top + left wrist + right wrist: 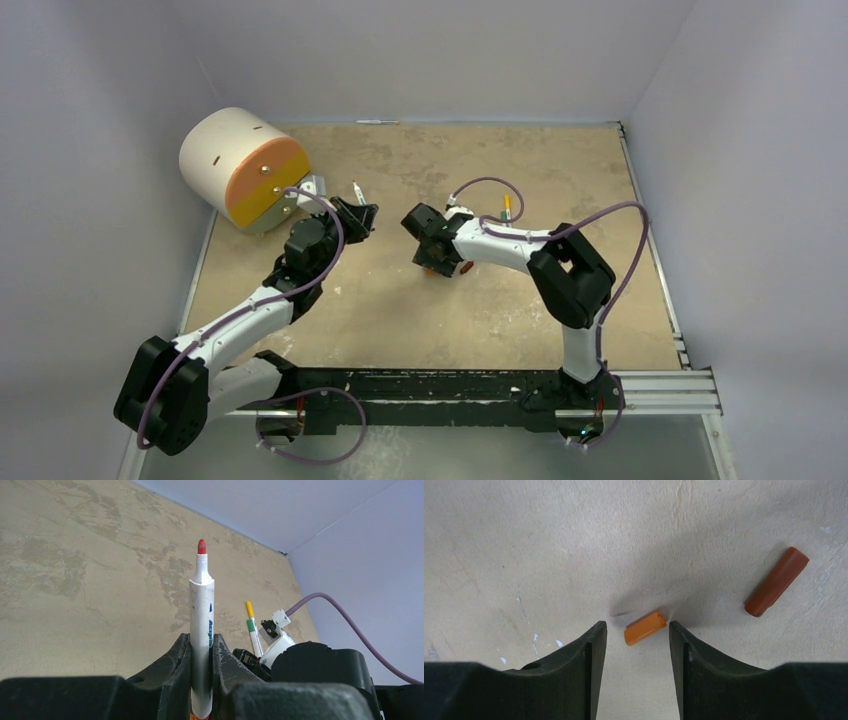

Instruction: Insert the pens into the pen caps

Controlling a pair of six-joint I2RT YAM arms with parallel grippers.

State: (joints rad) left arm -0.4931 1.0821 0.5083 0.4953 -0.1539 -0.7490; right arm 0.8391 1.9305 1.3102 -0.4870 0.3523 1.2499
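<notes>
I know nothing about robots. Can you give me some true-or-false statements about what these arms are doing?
1. The left hand grips a red-tipped pen. True.
2. The right hand is clamped on the orange cap. False: the cap lies on the table between its open fingers.
3. A dark red cap lies apart from the orange one. True.
4. The red-tipped pen wears a cap. False: its tip is bare.
</notes>
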